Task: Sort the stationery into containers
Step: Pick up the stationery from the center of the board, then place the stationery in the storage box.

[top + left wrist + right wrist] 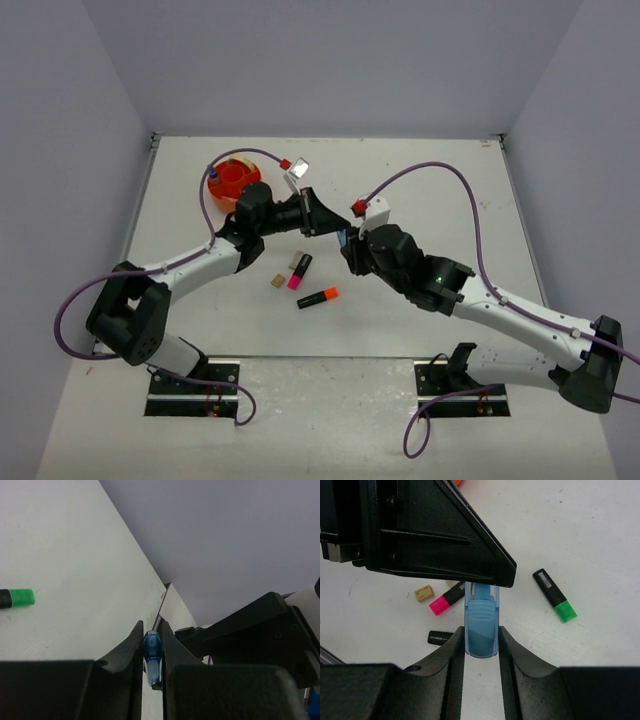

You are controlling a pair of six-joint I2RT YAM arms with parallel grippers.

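A clear blue-capped tube (481, 630) is held above the table between both grippers. My left gripper (151, 640) is shut on one end of it (152, 652). My right gripper (481, 641) closes on the other end, its fingers touching both sides. The two grippers meet at mid table in the top view (341, 238). The round orange tub (224, 190) stands at the back left. A pink highlighter (299, 272), an orange highlighter (318, 297) and a tan block (277, 281) lie below the grippers. A green highlighter (555, 595) lies near them.
A small white and red piece is fixed on the left wrist, and another (371, 208) on the right wrist. Purple cables arc over both arms. Grey walls close in the table at the back and sides.
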